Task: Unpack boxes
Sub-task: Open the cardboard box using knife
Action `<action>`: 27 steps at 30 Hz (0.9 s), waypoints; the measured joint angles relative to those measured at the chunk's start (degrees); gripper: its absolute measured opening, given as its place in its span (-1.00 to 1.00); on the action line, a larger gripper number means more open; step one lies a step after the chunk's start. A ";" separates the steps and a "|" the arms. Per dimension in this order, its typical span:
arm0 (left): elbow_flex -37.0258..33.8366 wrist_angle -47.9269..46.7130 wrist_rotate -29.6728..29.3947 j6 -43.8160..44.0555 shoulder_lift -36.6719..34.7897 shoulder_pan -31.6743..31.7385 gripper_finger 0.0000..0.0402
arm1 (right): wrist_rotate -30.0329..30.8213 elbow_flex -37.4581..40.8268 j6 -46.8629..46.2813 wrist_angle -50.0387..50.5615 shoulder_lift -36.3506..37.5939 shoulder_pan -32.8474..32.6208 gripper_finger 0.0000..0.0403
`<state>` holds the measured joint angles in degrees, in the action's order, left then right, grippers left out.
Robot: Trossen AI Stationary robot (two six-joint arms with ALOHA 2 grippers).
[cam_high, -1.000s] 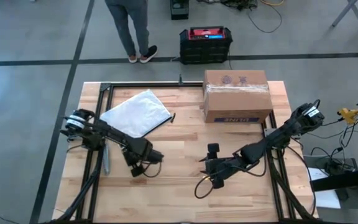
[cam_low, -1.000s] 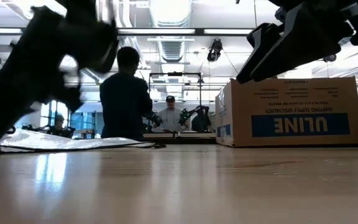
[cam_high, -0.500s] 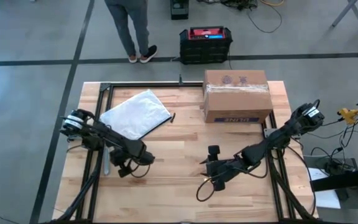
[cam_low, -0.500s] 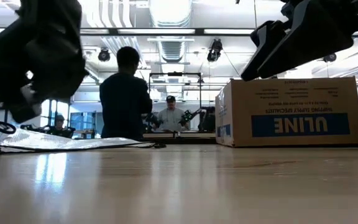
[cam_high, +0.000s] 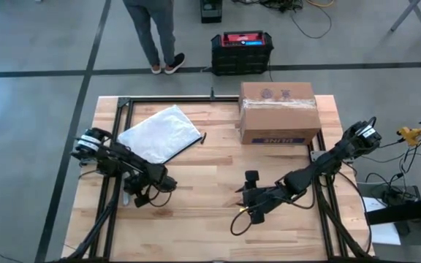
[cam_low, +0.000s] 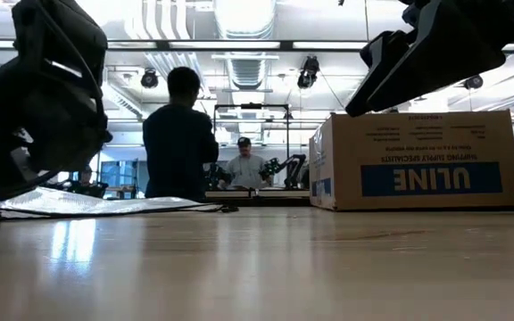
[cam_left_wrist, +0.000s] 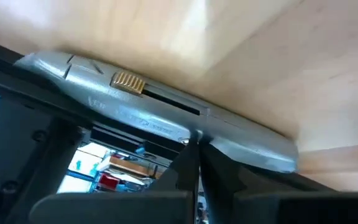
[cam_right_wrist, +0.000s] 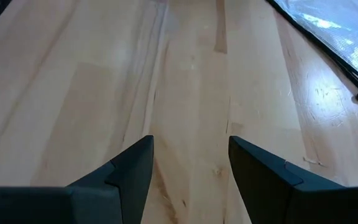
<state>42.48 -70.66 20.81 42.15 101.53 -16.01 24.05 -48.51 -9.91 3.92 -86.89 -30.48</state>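
The brown corrugated cardboard shipping box [cam_low: 416,160] carries a blue band on its long side with "ULINE" in large pale letters, printed upside down in the low view. Rows of small black print above that band are too fine to read. From above, the same blue label [cam_high: 280,139] shows, its letters small but legible.
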 joint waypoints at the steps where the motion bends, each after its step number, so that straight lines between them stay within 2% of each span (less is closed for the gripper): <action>1: 0.00 0.24 0.06 0.58 -0.01 -0.01 -1.00 | 0.02 0.00 0.00 -0.02 0.00 0.00 -0.03; 5: 1.19 0.32 0.06 2.52 0.36 -0.59 -1.00 | 0.04 0.00 0.00 0.03 0.00 -0.02 -0.04; 10: 8.63 2.41 -0.97 4.34 0.07 -1.90 -1.00 | 0.02 -0.02 0.44 -0.04 0.00 0.04 -0.03; 17: 22.80 10.56 -13.70 5.73 0.06 -3.35 -1.00 | 0.55 -0.02 1.51 -0.09 0.00 0.13 -0.04; 20: 27.96 13.22 -19.52 12.94 0.05 -3.87 -1.00 | 0.55 -0.02 1.53 -0.07 0.00 0.13 -0.03; 23: 30.87 12.84 -20.74 22.17 0.01 -4.02 -1.00 | 0.55 -0.02 0.82 0.02 0.00 0.13 -0.04; 27: 31.57 12.57 -22.69 20.54 0.01 -6.65 -1.00 | 0.55 -0.02 -0.02 0.02 0.00 0.11 -0.03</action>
<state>74.05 -58.09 -1.88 62.70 101.54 -22.66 24.60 -48.53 -9.93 3.94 -86.89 -30.37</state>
